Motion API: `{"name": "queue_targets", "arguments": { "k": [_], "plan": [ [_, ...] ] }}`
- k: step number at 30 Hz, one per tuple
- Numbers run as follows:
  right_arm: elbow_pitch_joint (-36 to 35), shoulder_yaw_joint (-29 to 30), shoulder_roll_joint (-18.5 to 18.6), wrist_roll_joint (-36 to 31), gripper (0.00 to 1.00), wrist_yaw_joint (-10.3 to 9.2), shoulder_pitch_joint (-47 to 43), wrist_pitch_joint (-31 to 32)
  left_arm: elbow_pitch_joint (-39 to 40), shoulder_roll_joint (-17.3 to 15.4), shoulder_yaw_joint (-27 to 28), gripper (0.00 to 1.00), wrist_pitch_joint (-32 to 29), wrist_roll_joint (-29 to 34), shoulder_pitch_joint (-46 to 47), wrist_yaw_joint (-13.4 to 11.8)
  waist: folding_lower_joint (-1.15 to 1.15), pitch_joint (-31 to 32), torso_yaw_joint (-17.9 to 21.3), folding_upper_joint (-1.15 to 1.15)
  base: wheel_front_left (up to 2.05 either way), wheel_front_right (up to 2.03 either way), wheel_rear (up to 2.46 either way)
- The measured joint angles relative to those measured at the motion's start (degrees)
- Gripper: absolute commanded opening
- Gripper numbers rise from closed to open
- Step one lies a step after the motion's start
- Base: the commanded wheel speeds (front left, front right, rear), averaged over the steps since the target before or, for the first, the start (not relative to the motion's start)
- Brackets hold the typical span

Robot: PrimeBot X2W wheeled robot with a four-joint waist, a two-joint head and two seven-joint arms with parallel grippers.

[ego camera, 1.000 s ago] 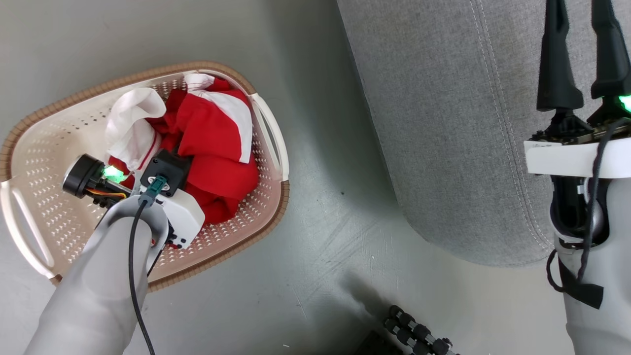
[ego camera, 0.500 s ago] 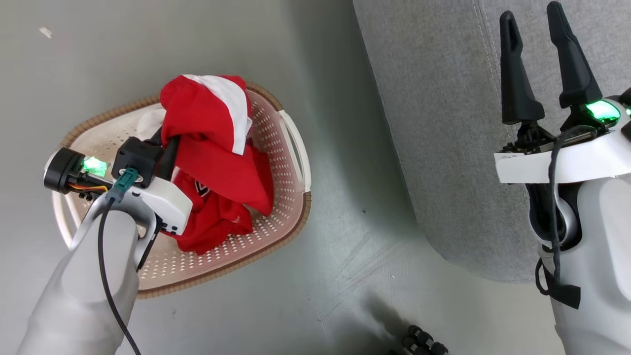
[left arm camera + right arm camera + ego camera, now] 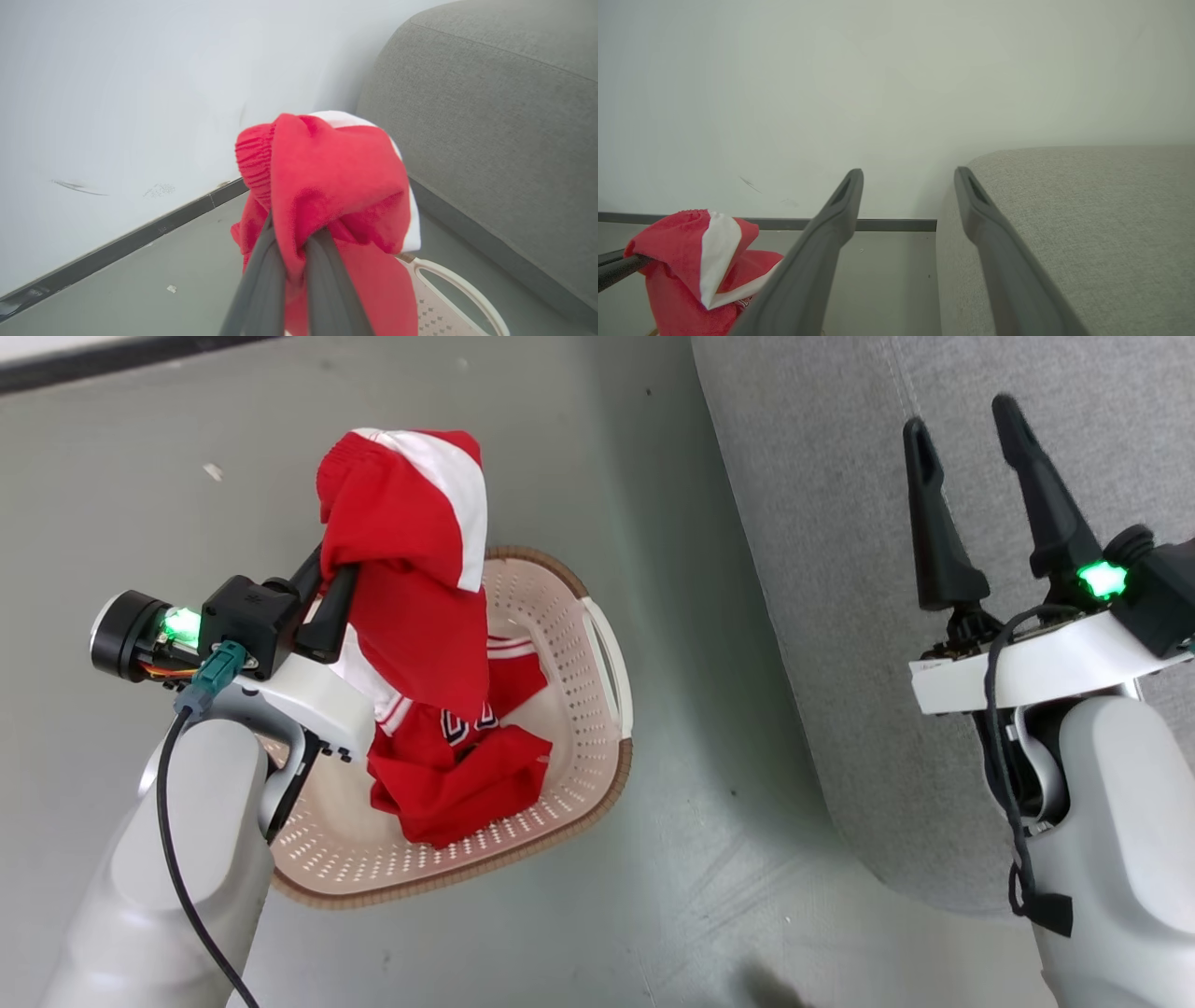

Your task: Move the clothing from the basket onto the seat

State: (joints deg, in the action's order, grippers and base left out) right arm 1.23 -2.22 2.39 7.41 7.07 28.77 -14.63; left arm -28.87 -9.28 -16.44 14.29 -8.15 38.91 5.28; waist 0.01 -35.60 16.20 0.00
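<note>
My left gripper [image 3: 334, 581] is shut on a red garment with a white panel [image 3: 411, 551], held up above the basket [image 3: 597, 784]; its fingertips are buried in the cloth. In the left wrist view both fingers [image 3: 261, 275] pinch the bunched red garment [image 3: 336, 177]. A red jersey with navy numbers [image 3: 457, 775] lies in the basket under the hanging cloth. The grey seat [image 3: 822, 569] is to the right. My right gripper [image 3: 960, 413] hovers open and empty over the seat's edge. In the right wrist view the right gripper [image 3: 908, 175] frames the wall and floor, with the seat at right and the held garment [image 3: 682, 242] at lower left.
The basket stands on a grey floor [image 3: 653, 915] beside the seat's rounded corner. A white wall with a dark baseboard [image 3: 117, 252] runs behind. A small pale scrap [image 3: 214, 472] lies on the floor beyond the basket.
My left gripper has risen with the red garment, lifting it out of the basket and uncovering the jersey. The head camera has shifted too. The right gripper stays open.
</note>
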Motion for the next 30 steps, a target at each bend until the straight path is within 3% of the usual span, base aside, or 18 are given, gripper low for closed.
{"name": "queue_targets", "arguments": {
  "k": [14,23,30],
  "plan": [
    [3.5,-1.6,0.5,-3.6,1.0,0.0,-5.4,0.0,5.0,0.0,-3.7,0.0,-4.1,-4.1,-0.8,1.8,0.0,9.4,-3.9,0.0,0.0,0.0,0.0],
    [5.6,-6.6,3.5,-4.0,1.0,0.0,-8.8,0.0,9.7,-0.3,-6.7,0.0,-8.3,-7.6,-0.8,1.9,0.0,15.7,-6.1,0.0,0.0,0.0,0.0],
    [7.4,-11.9,6.9,-4.6,1.0,0.0,-11.2,0.0,14.1,-0.4,-12.4,0.0,-12.0,-11.9,-0.8,1.9,0.0,20.4,-7.6,0.0,0.0,0.0,0.0]
  ]
}}
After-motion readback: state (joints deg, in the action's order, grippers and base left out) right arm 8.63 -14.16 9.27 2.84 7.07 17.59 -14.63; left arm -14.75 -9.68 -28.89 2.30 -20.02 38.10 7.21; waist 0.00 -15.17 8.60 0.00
